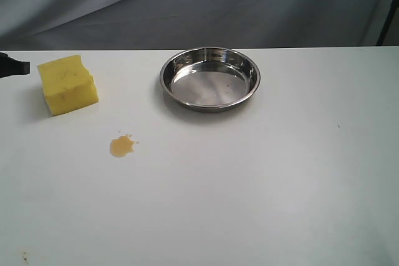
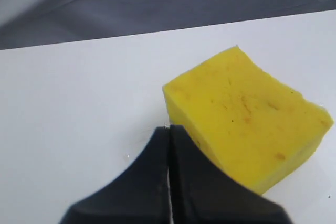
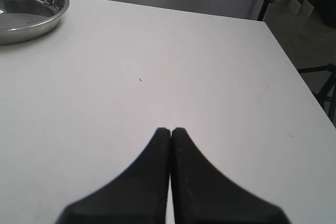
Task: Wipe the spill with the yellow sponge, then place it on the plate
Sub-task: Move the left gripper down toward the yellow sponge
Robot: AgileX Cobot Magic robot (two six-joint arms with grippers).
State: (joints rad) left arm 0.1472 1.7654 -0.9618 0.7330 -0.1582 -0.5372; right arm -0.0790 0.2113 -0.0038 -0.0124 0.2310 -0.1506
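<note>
The yellow sponge (image 1: 67,83) sits at the back left of the white table, a thick stained block, also filling the left wrist view (image 2: 247,116). My left gripper (image 1: 17,66) pokes in at the left edge, just left of the sponge; its black jaws (image 2: 169,129) are pressed together and hold nothing, tips close to the sponge's near corner. The orange-brown spill (image 1: 121,146) lies in front of the sponge, to its right. The steel plate (image 1: 210,79) stands empty at the back centre, its rim (image 3: 50,19) showing in the right wrist view. My right gripper (image 3: 170,130) is shut over bare table.
The white table (image 1: 262,179) ends at a grey cloth backdrop (image 1: 187,4) behind. Its right edge drops to the floor, where black stand legs (image 3: 320,82) show. A small brown speck (image 1: 25,257) lies at the front left.
</note>
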